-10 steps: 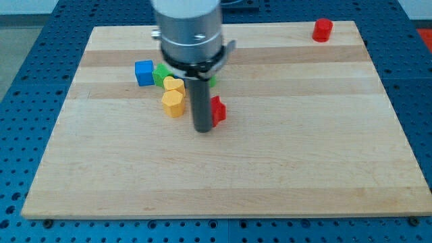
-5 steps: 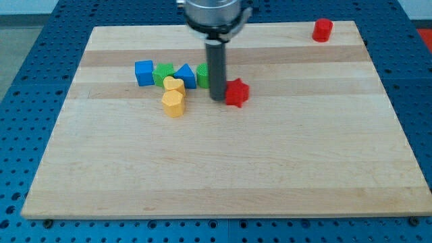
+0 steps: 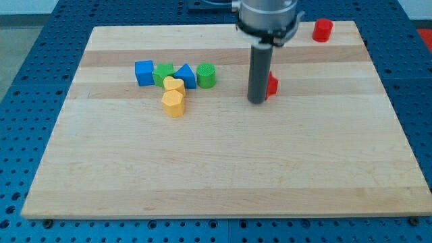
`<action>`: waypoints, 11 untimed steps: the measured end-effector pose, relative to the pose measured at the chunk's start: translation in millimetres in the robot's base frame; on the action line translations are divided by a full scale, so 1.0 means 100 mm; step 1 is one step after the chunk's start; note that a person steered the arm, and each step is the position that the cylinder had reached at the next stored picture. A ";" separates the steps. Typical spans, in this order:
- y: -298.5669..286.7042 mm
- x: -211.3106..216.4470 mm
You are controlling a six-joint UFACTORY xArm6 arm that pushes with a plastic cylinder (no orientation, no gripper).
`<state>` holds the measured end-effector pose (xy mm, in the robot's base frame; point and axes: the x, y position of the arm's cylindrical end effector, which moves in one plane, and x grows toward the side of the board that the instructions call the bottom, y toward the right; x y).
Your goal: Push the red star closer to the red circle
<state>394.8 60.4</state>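
Note:
The red star (image 3: 272, 85) lies on the wooden board, right of centre in the upper half, partly hidden behind my rod. My tip (image 3: 257, 100) rests on the board touching the star's left side, a little below it. The red circle (image 3: 322, 30), a short red cylinder, stands near the board's top right corner, up and to the right of the star.
A cluster sits at the upper left: blue cube (image 3: 144, 72), green block (image 3: 163, 73), blue triangle (image 3: 184, 75), green cylinder (image 3: 206, 75), yellow heart (image 3: 174, 86), yellow block (image 3: 173, 103). The wooden board (image 3: 223, 169) lies on a blue perforated table.
My tip has moved right and up across the board, pushing the red star right and up, away from the cluster and closer to the red circle. The other blocks stayed put.

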 end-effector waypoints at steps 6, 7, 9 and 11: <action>0.87 -1.28; 0.87 -1.32; 0.89 -1.45; 0.89 -1.62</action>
